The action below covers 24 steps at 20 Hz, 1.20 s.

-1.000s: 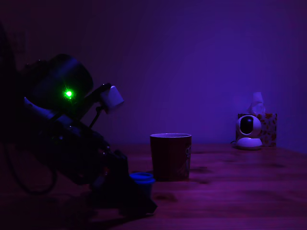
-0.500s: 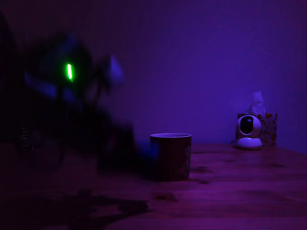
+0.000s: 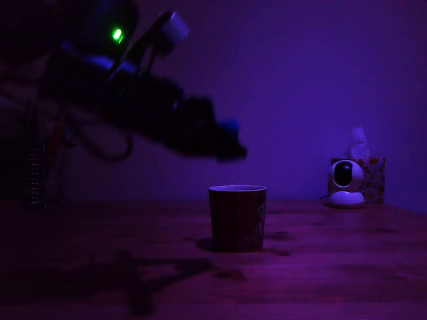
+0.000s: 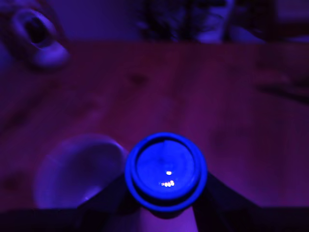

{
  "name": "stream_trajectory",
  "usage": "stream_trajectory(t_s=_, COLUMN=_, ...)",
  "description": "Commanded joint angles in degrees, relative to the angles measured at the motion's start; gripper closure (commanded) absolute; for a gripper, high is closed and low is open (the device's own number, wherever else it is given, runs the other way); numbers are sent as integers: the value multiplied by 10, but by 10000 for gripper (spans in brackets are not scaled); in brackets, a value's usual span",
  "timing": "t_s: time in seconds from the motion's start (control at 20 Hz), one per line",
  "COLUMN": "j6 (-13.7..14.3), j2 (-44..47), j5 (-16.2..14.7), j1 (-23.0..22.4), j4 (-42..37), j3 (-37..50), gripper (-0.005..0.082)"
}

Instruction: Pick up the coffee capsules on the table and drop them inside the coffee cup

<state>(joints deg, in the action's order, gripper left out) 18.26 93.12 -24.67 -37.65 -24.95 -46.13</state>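
My gripper (image 3: 229, 143) hangs in the air above the coffee cup (image 3: 237, 217), slightly toward the exterior view's left of it, shut on a blue-topped coffee capsule (image 3: 231, 126). In the wrist view the capsule (image 4: 165, 171) is seen top-on, clamped between the two dark fingers (image 4: 110, 194) of the gripper (image 4: 165, 195). The cup's pale open mouth (image 4: 79, 171) lies below and just beside the capsule. The cup stands upright on the wooden table (image 3: 333, 267). The light is dim and purple, and the arm is blurred.
A white rounded camera gadget (image 3: 346, 181) and a patterned tissue box (image 3: 372, 179) stand at the table's far end on the exterior view's right. The gadget (image 4: 38, 36) also shows in the wrist view. A dark rack-like object (image 3: 37, 177) stands at the exterior view's left.
The arm has risen from the table beside the cup, taking the blue-topped capsule with it. It has swung up and toward the exterior view's right, to above the cup.
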Motion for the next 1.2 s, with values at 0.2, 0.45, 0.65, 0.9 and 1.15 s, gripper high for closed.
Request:
stream_trajectory(t_s=0.2, j6=-10, j2=2, j5=12, j1=19, j4=-3, j3=-40, gripper=624)
stream_trajectory(t_s=0.45, j6=-36, j2=3, j5=12, j1=19, j4=5, j3=-56, gripper=624)
stream_trajectory(t_s=0.65, j6=-59, j2=31, j5=12, j1=27, j4=56, j3=-109, gripper=624)
stream_trajectory(t_s=0.9, j6=-63, j2=79, j5=9, j1=33, j4=175, j3=-213, gripper=624)
stream_trajectory(t_s=1.15, j6=-63, j2=101, j5=7, j1=39, j4=220, j3=-257, gripper=624)
